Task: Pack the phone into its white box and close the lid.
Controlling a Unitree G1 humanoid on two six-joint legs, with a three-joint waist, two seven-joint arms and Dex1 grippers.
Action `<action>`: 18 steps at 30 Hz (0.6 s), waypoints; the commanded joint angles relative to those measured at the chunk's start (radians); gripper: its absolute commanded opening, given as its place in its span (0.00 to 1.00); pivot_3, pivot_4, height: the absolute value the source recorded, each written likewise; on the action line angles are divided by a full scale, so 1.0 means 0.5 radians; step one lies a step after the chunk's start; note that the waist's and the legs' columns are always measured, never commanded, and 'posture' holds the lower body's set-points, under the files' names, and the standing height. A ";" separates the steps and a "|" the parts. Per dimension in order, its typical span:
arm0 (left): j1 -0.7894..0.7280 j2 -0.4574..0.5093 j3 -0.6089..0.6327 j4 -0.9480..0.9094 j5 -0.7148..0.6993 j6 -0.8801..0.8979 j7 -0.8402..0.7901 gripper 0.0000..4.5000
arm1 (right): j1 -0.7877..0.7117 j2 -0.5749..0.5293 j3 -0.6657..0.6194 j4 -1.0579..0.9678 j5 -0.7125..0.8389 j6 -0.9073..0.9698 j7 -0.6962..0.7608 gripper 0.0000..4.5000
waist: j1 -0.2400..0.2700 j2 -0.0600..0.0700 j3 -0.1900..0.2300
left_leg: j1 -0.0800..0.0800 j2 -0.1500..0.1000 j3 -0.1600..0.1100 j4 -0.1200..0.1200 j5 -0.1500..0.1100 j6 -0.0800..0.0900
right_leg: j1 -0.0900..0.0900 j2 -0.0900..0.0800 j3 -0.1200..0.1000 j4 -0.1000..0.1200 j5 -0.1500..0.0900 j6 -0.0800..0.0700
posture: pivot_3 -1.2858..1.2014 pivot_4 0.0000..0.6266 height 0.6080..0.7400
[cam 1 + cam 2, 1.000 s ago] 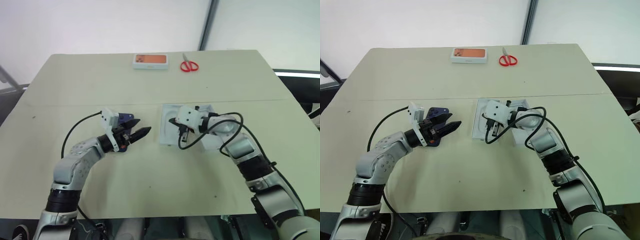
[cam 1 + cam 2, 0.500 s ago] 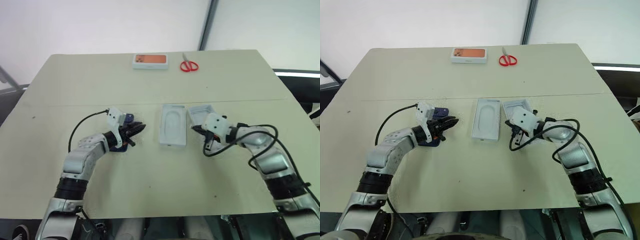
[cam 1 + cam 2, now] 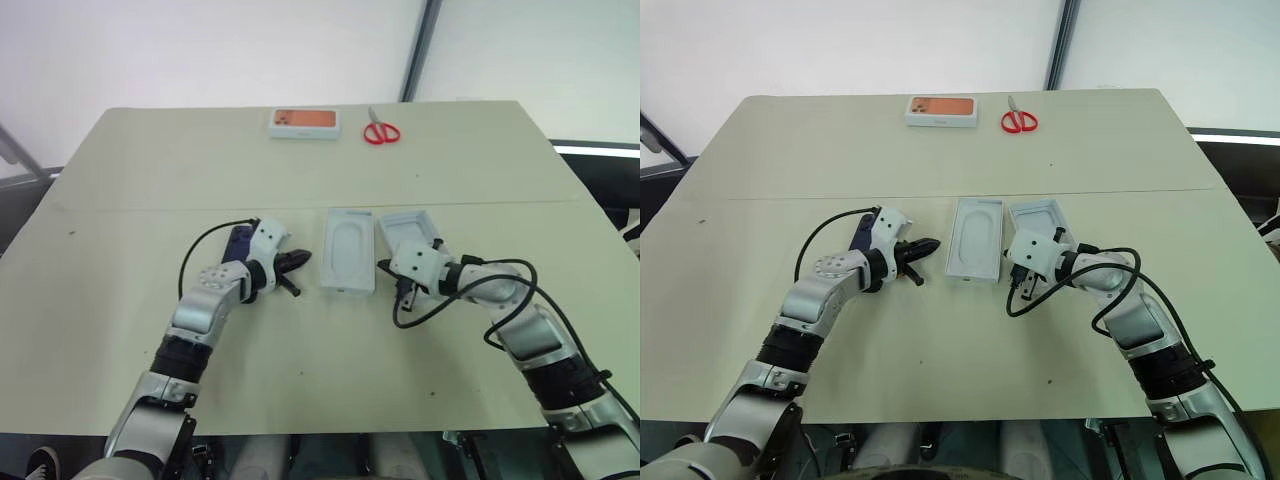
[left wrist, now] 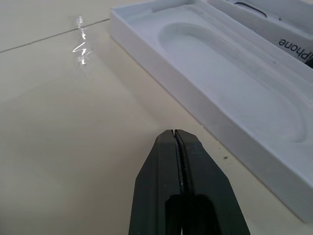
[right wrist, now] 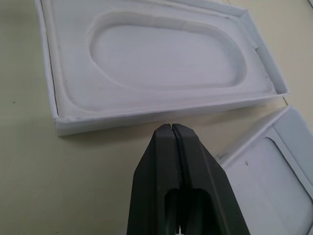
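Mid-table we have both claws pressed together, empty: left gripper (image 3: 300, 260) just left of the white box (image 3: 348, 250), right gripper (image 3: 386, 266) just right of it. Box long axis runs near-to-far, oval recess up. Phone (image 3: 238, 243) lies behind the left wrist, mostly hidden. Lid (image 3: 404, 226) sits right of the box. Far edge: orange-pictured box (image 3: 303, 122), red scissors (image 3: 379, 131).
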 commanded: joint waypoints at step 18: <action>0.237 0.034 -0.094 -0.591 -0.106 0.358 -0.227 0.01 | 0.185 0.003 -0.058 -0.284 0.127 0.003 0.122 0.00 | -0.003 0.000 -0.001 | 0.000 0.000 -0.002 0.001 0.000 0.000 | 0.001 0.000 0.000 0.000 0.000 0.000 | 0.52 0.24 1.00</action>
